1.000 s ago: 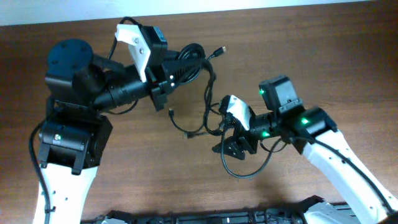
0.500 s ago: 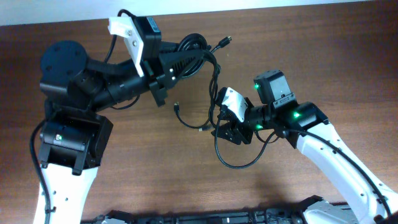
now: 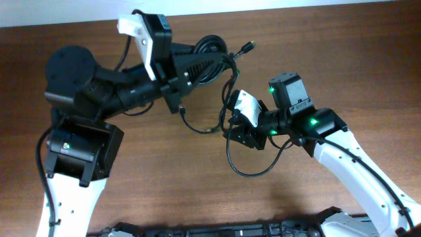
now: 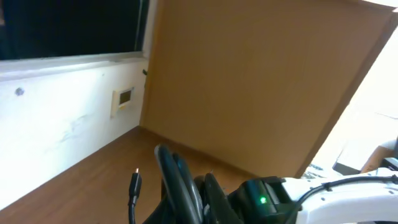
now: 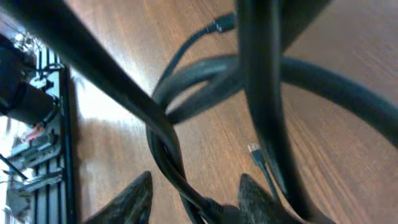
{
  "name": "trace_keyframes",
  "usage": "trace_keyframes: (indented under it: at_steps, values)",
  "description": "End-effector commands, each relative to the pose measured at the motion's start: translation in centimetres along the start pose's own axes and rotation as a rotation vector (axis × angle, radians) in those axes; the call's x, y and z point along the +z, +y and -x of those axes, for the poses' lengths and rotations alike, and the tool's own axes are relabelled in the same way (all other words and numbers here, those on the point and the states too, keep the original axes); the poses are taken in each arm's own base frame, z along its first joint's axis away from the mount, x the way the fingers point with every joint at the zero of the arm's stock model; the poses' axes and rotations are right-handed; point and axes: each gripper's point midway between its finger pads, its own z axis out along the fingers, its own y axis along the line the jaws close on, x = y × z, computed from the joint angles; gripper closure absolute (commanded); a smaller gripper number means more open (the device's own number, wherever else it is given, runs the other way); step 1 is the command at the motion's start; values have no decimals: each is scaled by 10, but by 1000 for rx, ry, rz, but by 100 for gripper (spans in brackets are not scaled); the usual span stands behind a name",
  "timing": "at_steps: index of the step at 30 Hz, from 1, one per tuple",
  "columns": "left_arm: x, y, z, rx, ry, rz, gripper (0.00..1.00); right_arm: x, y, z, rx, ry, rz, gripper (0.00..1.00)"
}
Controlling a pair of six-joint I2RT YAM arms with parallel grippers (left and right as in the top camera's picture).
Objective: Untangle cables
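Seen from overhead, a brown wooden table [image 3: 342, 59] carries a tangle of thin black cables [image 3: 227, 85], strung between two robot arms. The left gripper [image 3: 205, 64] reaches in from the upper left, its jaws closed on a coiled bunch of the cables that it holds above the tabletop near the far edge; one loose plug [image 3: 248, 46] sticks out just beyond the coil, towards the pale wall [image 3: 296, 6]. From that bunch, strands hang down and to the right to the right gripper [image 3: 238, 137], which sits near the middle of the table, well apart from the left one. Below the right gripper a slack loop [image 3: 253, 170] hangs above the wood, and a second small plug [image 3: 210, 130] hangs up and to its left. The right wrist camera shows the right gripper [image 5: 198, 208] with its two fingertips [image 5: 134, 200] spread apart and strands of the cables [image 5: 163, 134] running down between them (blur makes it unclear whether either pad touches them). The left wrist camera shows the coiled bunch [image 4: 177, 180] close at the bottom of the frame.
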Motion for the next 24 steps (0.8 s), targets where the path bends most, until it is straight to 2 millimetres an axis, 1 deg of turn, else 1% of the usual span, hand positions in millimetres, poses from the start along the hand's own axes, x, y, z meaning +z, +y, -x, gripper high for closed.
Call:
trace_keyframes:
  at_steps: [1,2,3,5,8,10,12,13,15,16,17,18,20,21,22,23,24]
  values:
    - [-2,-11,14,26,-31,-11,100,2,2,-1,-1,2,9,70]
    - [-2,-10,15,29,-36,-8,100,2,2,-1,-1,2,10,69]
    - [-2,-9,16,29,-39,2,100,2,2,0,-1,2,9,55]
    - [-2,-8,15,23,-37,2,100,2,2,0,-2,2,9,47]
    - [-2,-4,16,21,-44,30,100,2,5,2,-6,-12,26,43]
    - [-3,6,19,19,-62,88,100,2,11,11,-24,-51,63,43]
    - [-4,11,23,25,-79,119,100,1,11,18,-47,-79,68,43]
    - [-5,15,28,37,-101,147,100,0,10,25,-72,-107,68,43]
    - [-6,13,42,70,-150,145,100,-1,6,40,-129,-162,48,42]
    - [-7,10,48,87,-174,136,100,-2,3,46,-153,-185,36,44]
    - [-7,9,50,95,-182,133,100,-3,2,49,-164,-195,32,47]
    - [-7,9,51,96,-183,133,100,-3,2,51,-172,-202,28,54]
    - [-7,11,45,73,-161,140,100,-4,0,51,-174,-204,20,60]
    - [-6,15,38,57,-137,150,100,-4,0,51,-174,-204,21,63]
    - [-6,18,30,58,-109,164,100,-4,0,51,-174,-204,21,64]
    - [-6,22,27,44,-98,182,100,-4,0,51,-174,-204,21,67]
    - [-6,24,25,36,-91,189,100,-4,0,51,-173,-204,21,72]
